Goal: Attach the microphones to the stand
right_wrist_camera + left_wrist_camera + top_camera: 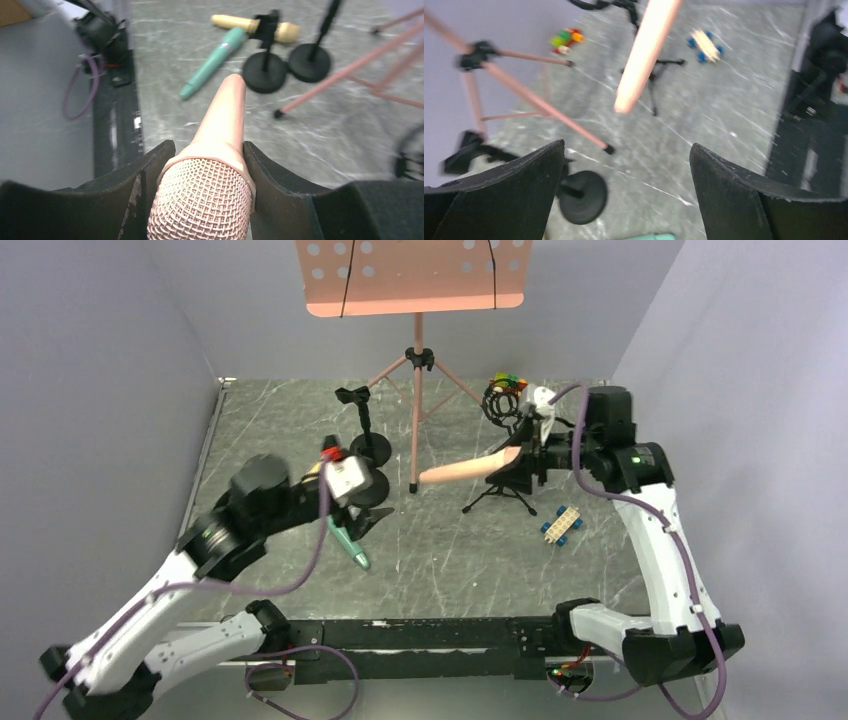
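My right gripper [520,462] [209,145] is shut on the salmon pink microphone [462,472] [222,125] just below its mesh head. It holds the microphone level above the table, handle pointing left, over a small black tripod stand [505,498]. My left gripper [362,518] [627,145] is open and empty above the teal green microphone [352,548] [212,62], which lies on the table. The pale yellow microphone [240,22] is by a round-base stand [265,77]. I cannot tell if it is clipped in. A second round-base stand [370,445] has an empty clip.
A pink music stand [415,280] on a tripod stands at the back middle. A black shock mount [500,402] and a coloured brick toy [508,382] are at the back right. A blue-wheeled toy car [562,525] lies near the small tripod. Grey walls close in three sides.
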